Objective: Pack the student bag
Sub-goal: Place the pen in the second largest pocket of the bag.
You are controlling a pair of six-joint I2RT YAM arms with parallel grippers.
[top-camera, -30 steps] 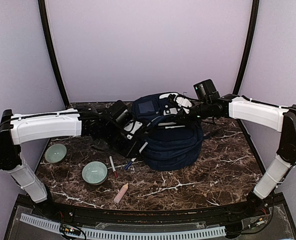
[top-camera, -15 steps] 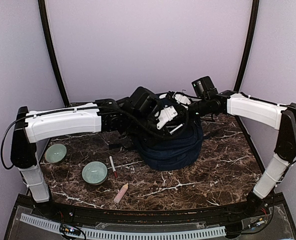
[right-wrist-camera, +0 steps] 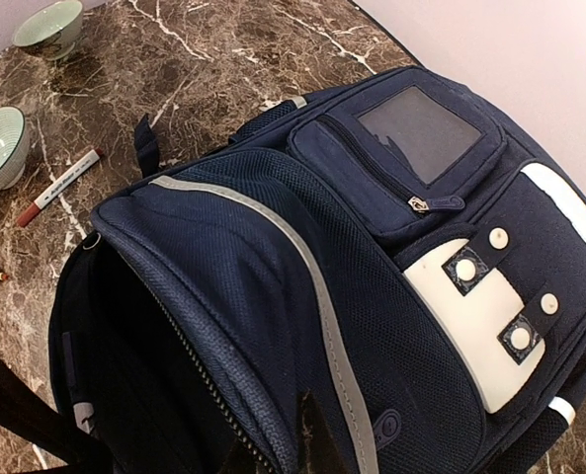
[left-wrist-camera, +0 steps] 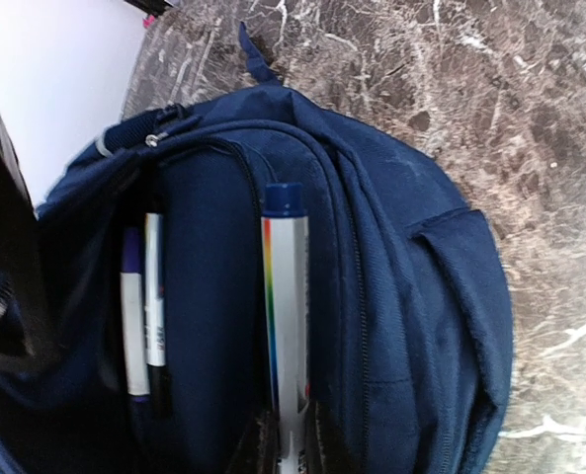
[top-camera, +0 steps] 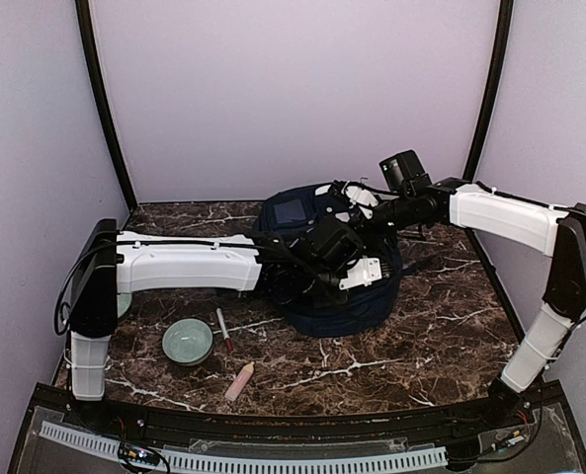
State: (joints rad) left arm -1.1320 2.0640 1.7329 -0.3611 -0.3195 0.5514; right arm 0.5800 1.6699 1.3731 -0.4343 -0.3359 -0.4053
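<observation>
The student bag (top-camera: 344,296) is a navy backpack with grey trim lying at the table's middle back, its main compartment open. In the left wrist view my left gripper (left-wrist-camera: 291,440) is shut on a white marker (left-wrist-camera: 287,296) that has a blue cap and a rainbow stripe. The marker points into the student bag (left-wrist-camera: 411,296) along its open mouth. Two more markers (left-wrist-camera: 142,306) lie inside against the inner wall. My right gripper (right-wrist-camera: 291,449) is shut on the zippered rim of the student bag's (right-wrist-camera: 273,257) front flap, holding it up. From above, my left gripper (top-camera: 360,274) hangs over the bag, my right gripper (top-camera: 357,209) at its back.
A green bowl (top-camera: 187,341) stands at front left, another bowl (right-wrist-camera: 50,25) farther left. A red-capped marker (top-camera: 223,329) and a pink crayon-like stick (top-camera: 240,380) lie on the marble table (top-camera: 421,346) left of the bag. A black strap trails right of the bag.
My left arm has swung right, from the table left of the bag to above its open mouth, carrying the marker. The right arm has barely moved.
</observation>
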